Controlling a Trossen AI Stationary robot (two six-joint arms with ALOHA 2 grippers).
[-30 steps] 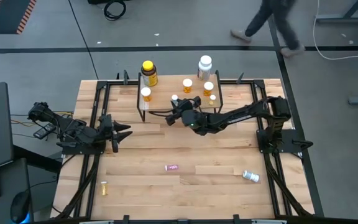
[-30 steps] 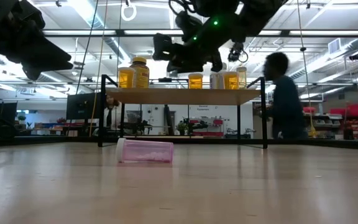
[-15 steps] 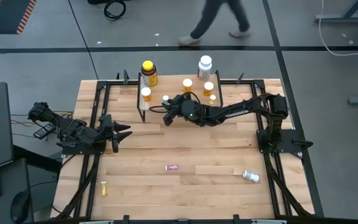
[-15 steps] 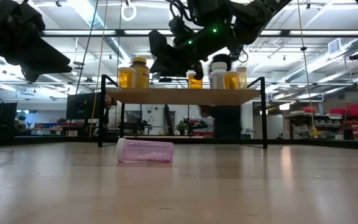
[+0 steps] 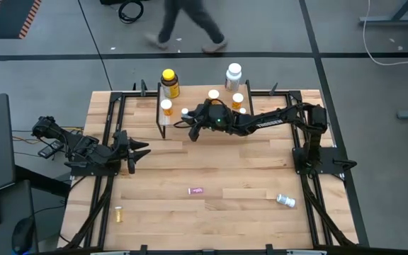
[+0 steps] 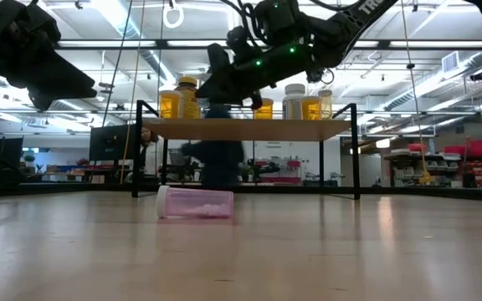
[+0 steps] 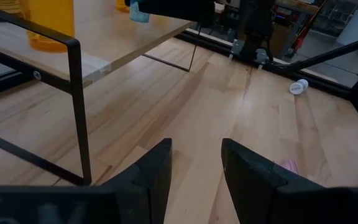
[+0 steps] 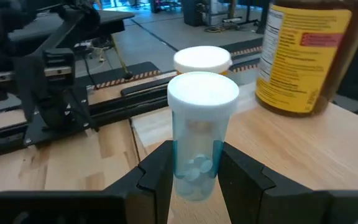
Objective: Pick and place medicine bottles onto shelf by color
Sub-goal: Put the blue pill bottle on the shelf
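Two right gripper (image 8: 194,171) fingers pinch a small clear teal, white-capped plastic vial (image 8: 199,134) low on its body, over the wooden-topped, black-legged shelf (image 5: 190,106). It looks light, rigid, slick; grip mid-body.
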